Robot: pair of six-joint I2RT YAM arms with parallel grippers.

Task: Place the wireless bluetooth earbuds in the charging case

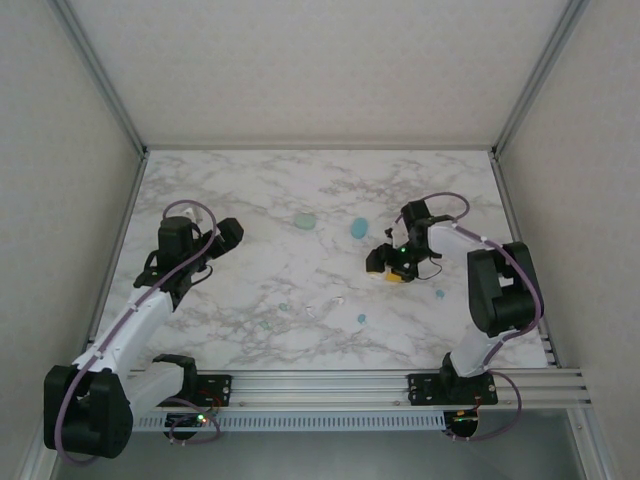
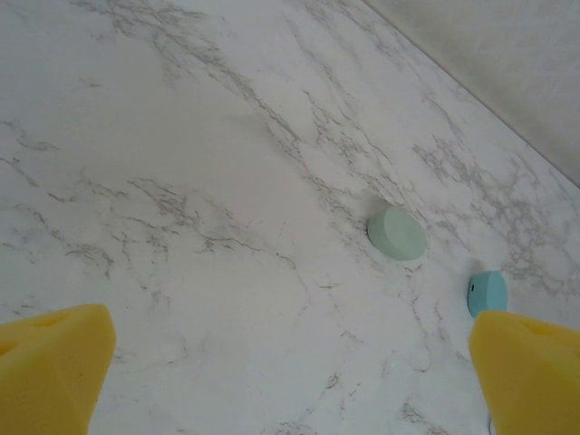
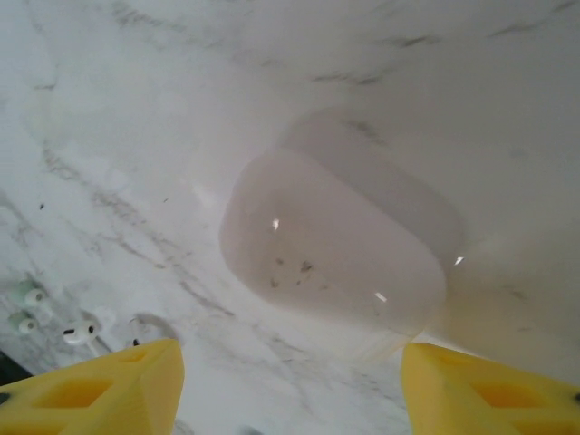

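A white charging case (image 3: 335,245) lies shut on the marble table (image 1: 300,270), just ahead of my right gripper (image 3: 290,362). Its yellow fingers (image 3: 100,390) stand apart either side of the case, with bare table showing between the left finger and the case. From above, that right gripper (image 1: 388,268) points down at the table right of centre. Two white earbuds (image 3: 80,331) and two pale green earbuds (image 3: 34,296) lie at the lower left. My left gripper (image 2: 290,381) hangs open over bare marble, at the left (image 1: 232,235).
A pale green case (image 2: 397,233) (image 1: 304,220) and a blue-teal case (image 2: 488,292) (image 1: 358,229) lie shut mid-table. Small blue-teal buds (image 1: 362,319) (image 1: 438,294) and pale green buds (image 1: 283,307) are scattered near the front. Walls close in the table on three sides.
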